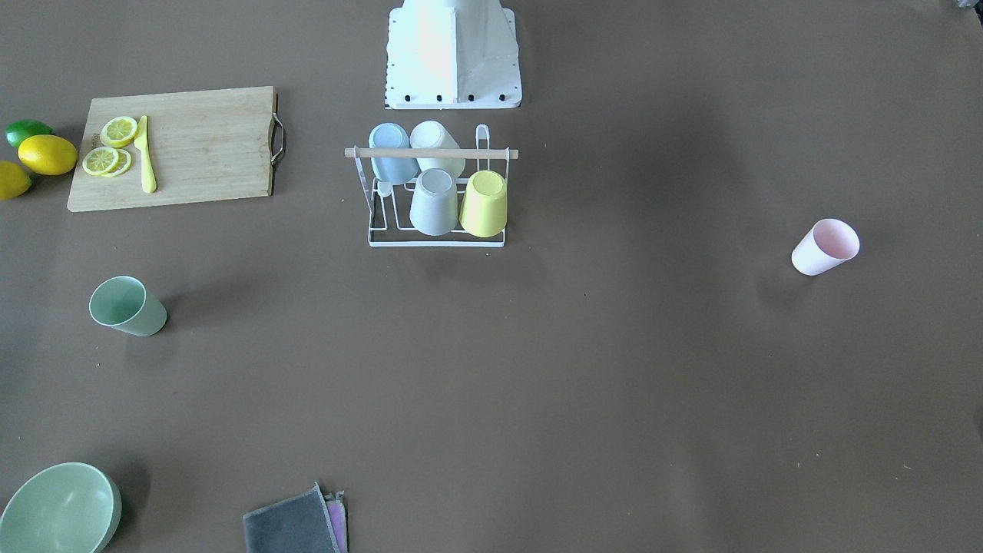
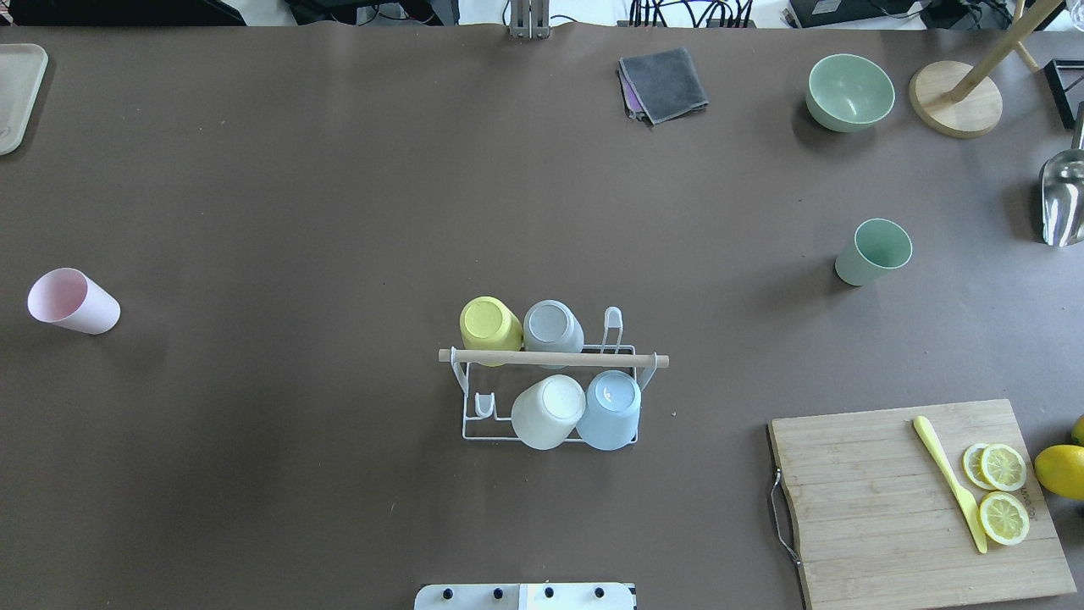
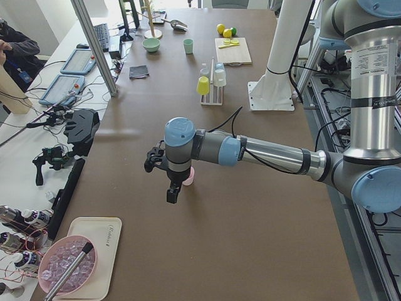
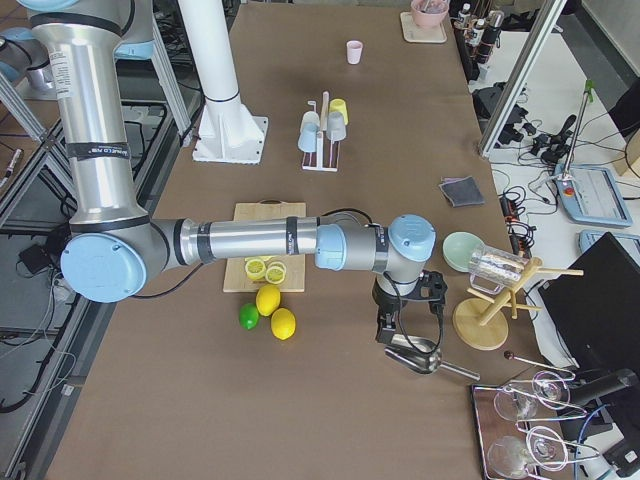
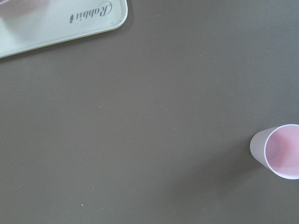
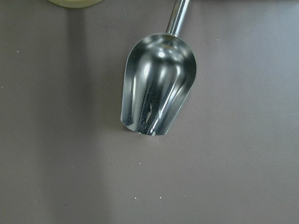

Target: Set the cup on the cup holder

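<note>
Table [image 2: 339,169]: cup holder [image 2: 552,359] centre, four cups [image 2: 549,412] seated, two prongs [image 2: 483,405] free. Pink cup [image 2: 72,302] mouth-up, well apart at holder's 9 o'clock, by left pincer [image 3: 171,193]. Left, right pincer [image 4: 392,330] grip: empty; open or closed, cannot tell. Risk: light cup topples if clipped off-centre.

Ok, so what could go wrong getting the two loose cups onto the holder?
The pink cup and green cup stand mouth up, while racked cups sit inverted, so flipping one could slip it. The cup holder's two free prongs sit beside racked cups under the wooden rod; a lowered cup may knock them.
</note>
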`<state>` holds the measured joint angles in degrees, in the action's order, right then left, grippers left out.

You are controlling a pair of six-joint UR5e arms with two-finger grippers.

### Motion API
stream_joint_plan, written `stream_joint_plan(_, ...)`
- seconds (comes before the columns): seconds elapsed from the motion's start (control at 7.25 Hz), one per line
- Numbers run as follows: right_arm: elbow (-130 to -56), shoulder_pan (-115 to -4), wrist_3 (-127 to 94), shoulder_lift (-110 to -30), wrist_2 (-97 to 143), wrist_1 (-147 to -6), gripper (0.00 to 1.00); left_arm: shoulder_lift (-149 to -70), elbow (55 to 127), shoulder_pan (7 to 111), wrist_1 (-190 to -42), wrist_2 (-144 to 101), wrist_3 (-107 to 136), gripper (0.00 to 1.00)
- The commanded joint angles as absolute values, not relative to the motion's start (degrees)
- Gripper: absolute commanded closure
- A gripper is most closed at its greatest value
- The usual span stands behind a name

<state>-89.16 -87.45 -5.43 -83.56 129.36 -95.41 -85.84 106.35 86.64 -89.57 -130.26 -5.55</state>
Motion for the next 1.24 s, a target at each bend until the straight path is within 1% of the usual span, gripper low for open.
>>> stream_joint_plan(0.0,-89.12,-87.45,-5.36,-83.67,129.20,-95.36,0.00,-91.20,106.43,79.50,-85.56,-124.65,-6.68,0.02)
stream_joint_plan(0.28,-88.86,-87.45,-5.27,-83.85,129.03,-95.36,0.00,-102.59,106.17,74.64,-69.96,-117.81,-10.17,0.02)
stream_joint_plan(0.41,-88.86,-87.89,-4.93,-83.93,128.41,-95.36,0.00,-107.18,106.17,69.75,-60.82,-111.77,-13.24,0.02)
stream_joint_plan(0.55,-88.94,-88.85,-4.75,-83.94,128.06,-95.36,0.00,-110.18,105.82,63.87,-54.90,-106.31,-15.27,0.02)
stream_joint_plan(0.83,-89.12,-89.38,-4.75,-83.85,128.14,-95.27,0.00,-114.42,98.92,55.59,-50.90,-102.75,-15.47,0.02)
stream_joint_plan(0.97,-89.21,-89.38,-4.75,-83.41,128.14,-95.36,0.00,-115.22,97.66,51.28,-47.41,-98.65,-15.56,0.02)
stream_joint_plan(1.1,-89.82,-89.30,-4.83,-83.06,128.41,-95.36,0.00,-114.96,97.12,47.59,-47.03,-94.09,-16.60,0.02)
